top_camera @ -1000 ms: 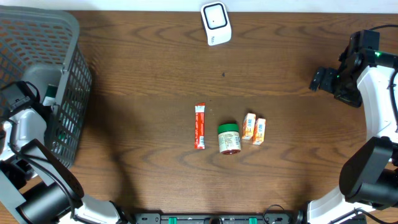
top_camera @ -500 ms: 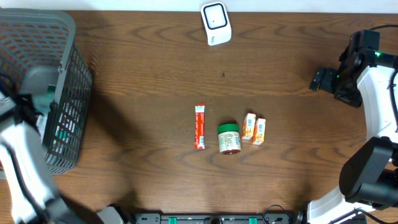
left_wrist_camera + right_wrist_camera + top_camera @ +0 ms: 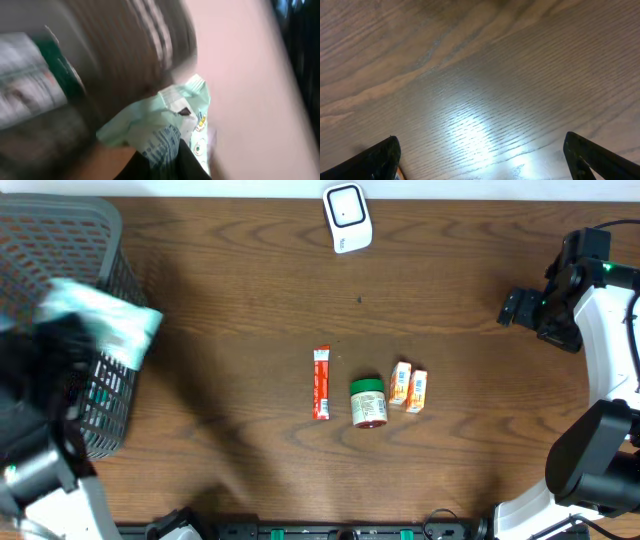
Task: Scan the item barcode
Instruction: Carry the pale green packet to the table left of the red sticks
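Observation:
A mint-green pouch (image 3: 105,320) with printed text hangs blurred over the right rim of the grey basket (image 3: 60,230). In the left wrist view my left gripper (image 3: 167,162) is shut on the lower end of the pouch (image 3: 167,112), with dark fingers (image 3: 147,167) on either side. The white scanner (image 3: 347,217) lies at the table's far edge, near the middle. Far right, my right gripper (image 3: 520,308) is open over bare wood, and its fingertips (image 3: 382,157) stand wide apart with nothing between them.
A red stick pack (image 3: 321,382), a green-lidded jar (image 3: 368,402) and two small orange boxes (image 3: 409,387) lie at mid-table. More packages (image 3: 25,80) remain inside the basket. Bare wood lies between the basket and the scanner.
My left gripper has shut on the mint-green pouch and lifted it out of the basket, moving fast up and toward the table's far edge. The right arm has not moved.

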Robot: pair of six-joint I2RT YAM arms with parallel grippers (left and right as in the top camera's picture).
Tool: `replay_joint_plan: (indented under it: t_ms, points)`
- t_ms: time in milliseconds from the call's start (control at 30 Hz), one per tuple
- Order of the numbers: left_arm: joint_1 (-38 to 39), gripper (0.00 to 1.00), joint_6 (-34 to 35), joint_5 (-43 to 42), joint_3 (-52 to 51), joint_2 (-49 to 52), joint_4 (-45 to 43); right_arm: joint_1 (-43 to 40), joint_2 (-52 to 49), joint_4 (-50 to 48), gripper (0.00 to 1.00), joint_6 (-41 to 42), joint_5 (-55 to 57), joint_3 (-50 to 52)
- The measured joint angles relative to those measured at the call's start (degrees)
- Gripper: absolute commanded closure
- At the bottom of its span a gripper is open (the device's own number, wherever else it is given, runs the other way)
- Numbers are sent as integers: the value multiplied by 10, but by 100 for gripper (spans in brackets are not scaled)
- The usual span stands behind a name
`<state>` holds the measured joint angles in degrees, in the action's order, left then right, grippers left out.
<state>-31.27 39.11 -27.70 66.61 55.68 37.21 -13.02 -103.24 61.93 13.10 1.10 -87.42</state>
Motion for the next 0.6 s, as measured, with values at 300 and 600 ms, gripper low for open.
replay_joint_plan:
  t_ms: [300,600]
  points:
    - [229,87,-207,-73,-3,91,89,0,0,0,1,0,0,0]
    - [414,88,-255,-1,-4,246,80,0,0,0,1,0,0,0]
